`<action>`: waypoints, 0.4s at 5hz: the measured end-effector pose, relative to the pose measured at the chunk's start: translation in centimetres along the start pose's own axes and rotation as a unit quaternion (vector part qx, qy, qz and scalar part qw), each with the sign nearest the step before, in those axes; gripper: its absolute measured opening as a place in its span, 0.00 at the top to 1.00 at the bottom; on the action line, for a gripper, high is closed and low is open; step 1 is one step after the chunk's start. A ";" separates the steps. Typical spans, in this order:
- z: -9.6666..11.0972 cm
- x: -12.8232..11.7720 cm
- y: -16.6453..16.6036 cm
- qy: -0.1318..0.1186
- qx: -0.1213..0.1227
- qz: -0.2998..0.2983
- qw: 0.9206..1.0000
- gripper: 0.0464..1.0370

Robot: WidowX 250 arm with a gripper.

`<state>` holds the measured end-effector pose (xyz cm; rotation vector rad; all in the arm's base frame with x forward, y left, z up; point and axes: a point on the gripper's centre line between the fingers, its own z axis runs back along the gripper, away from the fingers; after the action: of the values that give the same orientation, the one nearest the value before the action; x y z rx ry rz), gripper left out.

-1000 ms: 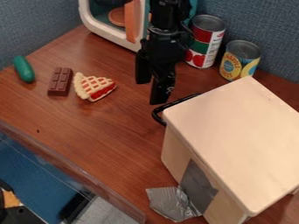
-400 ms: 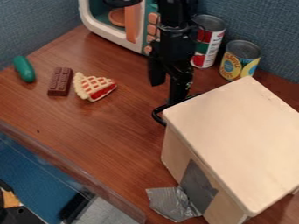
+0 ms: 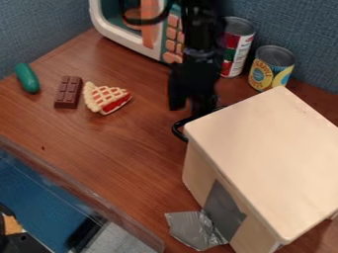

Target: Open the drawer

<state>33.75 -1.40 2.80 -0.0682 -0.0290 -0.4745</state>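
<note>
Because the drawer has to be pulled by its black handle (image 3: 177,130), I judge that I am at the lining-up step, just ahead of a hold or a hook. My gripper (image 3: 190,109) hangs over the surface (image 3: 125,158) right beside that handle, with its two fingers apart and nothing held between them. One finger is at the handle's far part, near the box's edge; whether it touches, I cannot tell. What the next move asks, as I see it, is to get a finger down inside the loop, or to close on the bar, and then draw straight away from the box. If I sit too high or off to one side, I could slip off the bar, or push the whole box round instead of sliding the drawer out.

The wooden box (image 3: 264,153) that houses the drawer stands on the right of the camera view, pale and plain, with a smooth flat top and rounded corners. Its handle is a slim, dark, curved bar that sticks out past the edge of the top, on the side turned away from the camera. With that side turned away, I cannot tell how far in the drawer sits.
</note>
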 end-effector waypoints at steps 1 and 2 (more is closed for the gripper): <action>-0.5 0.1 0.2 -0.001 0.003 0.005 1.000 0.07; -0.9 0.1 0.0 0.008 0.007 -0.005 1.000 0.35</action>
<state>33.86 -1.57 1.91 -0.0509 -0.0173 -0.4852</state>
